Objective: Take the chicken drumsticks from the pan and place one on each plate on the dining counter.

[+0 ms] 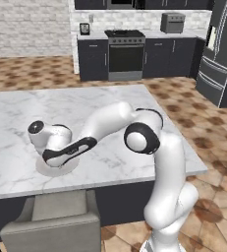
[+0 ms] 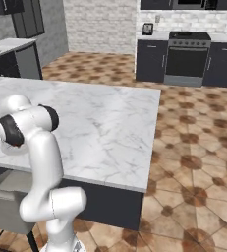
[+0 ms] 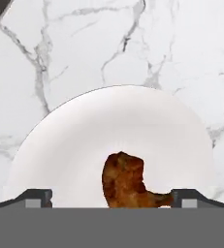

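Now lumpy drumstick (image 3: 128, 181) on round plate (image 3: 84, 145).

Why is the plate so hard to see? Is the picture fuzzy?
In the hand view the plate is nearly as pale as the counter, with a faint shadow edge; the drumstick looks sharp. In the left base view the plate is small, soft and half behind the arm.

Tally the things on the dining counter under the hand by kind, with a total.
Plate: 1
Chicken drumstick, lying on that plate: 1
Total: 2
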### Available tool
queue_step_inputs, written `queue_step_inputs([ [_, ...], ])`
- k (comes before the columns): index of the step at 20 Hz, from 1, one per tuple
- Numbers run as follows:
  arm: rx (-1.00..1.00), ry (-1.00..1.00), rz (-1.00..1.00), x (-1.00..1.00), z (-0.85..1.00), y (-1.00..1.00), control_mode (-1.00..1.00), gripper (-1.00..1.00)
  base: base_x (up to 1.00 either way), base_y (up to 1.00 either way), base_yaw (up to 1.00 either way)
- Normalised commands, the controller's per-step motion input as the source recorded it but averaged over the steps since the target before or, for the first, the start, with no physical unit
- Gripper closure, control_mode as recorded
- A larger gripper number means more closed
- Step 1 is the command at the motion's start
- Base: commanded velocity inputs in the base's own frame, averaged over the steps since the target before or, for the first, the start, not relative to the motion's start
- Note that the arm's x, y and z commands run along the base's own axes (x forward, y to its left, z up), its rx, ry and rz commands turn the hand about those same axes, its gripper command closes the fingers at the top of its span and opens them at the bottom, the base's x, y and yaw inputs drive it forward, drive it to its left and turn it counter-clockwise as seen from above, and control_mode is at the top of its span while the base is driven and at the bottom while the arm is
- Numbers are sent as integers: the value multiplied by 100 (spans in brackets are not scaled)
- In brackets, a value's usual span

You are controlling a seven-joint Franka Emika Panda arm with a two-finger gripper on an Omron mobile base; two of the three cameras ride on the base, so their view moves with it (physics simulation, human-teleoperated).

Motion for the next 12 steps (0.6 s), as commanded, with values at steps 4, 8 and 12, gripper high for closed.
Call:
queue_step_inputs([
  [4,1,-44,5,-34,100,-59,-100,-100,0,0,0],
  [8,2,-16,-1,-34,100,-88,-100,-100,0,0,0],
  [12,11,0,-16,-42,100,-100,-100,-100,0,0,0],
])
